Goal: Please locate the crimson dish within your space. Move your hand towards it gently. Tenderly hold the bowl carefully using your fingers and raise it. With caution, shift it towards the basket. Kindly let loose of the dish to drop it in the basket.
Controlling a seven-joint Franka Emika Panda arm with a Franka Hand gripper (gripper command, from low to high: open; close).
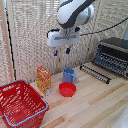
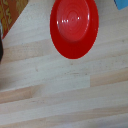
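One open, empty hand (image 1: 62, 51) hangs above the crimson dish (image 1: 67, 89) on the table (image 1: 95, 105).

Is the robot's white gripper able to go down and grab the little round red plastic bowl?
Probably yes. The white gripper hangs above the little round red plastic bowl with nothing between them. The blue mug and the orange box stand close beside it, but the bowl's top looks free.

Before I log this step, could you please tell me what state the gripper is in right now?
Gripper: open, holding nothing, hanging above the small round red plastic bowl.
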